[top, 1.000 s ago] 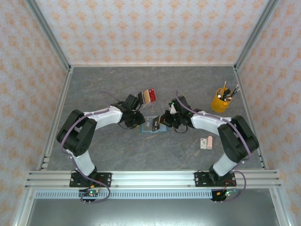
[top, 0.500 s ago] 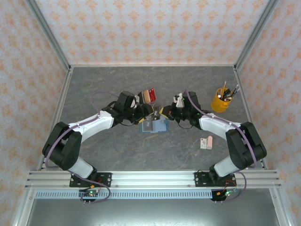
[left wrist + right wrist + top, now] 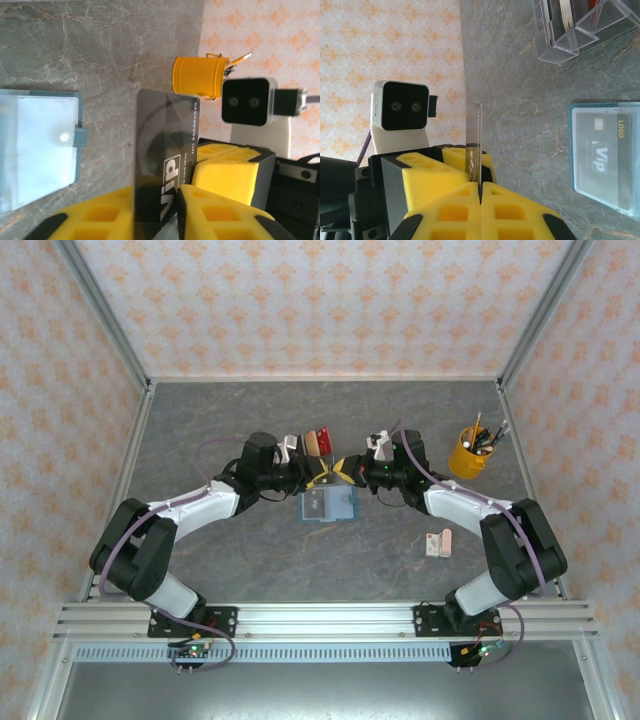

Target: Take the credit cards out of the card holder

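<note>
Grip on dark VIP card (image 3: 165, 150) from one side, card upright: left tool (image 3: 172, 196) still closing on one edge, right tool (image 3: 480, 187) clamped on the opposite edge. Open and flat on tabletop (image 3: 220, 410) nearby, card holder (image 3: 45, 145), second card (image 3: 600, 150) tucked in its clear pocket.

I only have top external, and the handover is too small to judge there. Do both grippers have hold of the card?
Observer: The left wrist view shows the left gripper still closing on a dark card marked VIP.
Operator: And the right one?
Observer: The right gripper is shut on that same card's edge.
Operator: Is the holder emptied?
Observer: No, a second card lies in the card holder pocket, under clear plastic.
</note>
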`<action>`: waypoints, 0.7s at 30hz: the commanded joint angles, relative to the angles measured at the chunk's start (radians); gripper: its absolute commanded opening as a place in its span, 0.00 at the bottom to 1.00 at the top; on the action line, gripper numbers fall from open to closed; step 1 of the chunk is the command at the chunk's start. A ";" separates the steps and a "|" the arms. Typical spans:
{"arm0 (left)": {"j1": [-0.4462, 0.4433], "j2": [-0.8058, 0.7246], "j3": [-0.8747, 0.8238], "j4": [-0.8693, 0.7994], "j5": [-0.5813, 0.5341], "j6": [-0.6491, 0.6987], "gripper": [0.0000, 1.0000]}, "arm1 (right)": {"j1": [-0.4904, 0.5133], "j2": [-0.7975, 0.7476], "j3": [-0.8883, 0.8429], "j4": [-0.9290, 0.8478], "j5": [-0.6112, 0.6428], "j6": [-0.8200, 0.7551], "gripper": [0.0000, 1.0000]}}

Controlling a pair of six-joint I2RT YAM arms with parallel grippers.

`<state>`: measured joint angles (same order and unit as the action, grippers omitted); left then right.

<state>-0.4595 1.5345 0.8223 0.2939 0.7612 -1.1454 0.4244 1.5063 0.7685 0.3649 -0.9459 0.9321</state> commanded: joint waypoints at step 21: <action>-0.072 0.038 0.537 -1.045 -0.838 0.392 0.00 | -0.001 -0.296 0.008 -0.730 0.428 -0.389 0.92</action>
<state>-0.5045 1.5105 1.2778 -0.5648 0.1612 -0.8059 0.4244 1.2541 0.7952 -0.3004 -0.5892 0.5900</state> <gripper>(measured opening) 0.058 0.903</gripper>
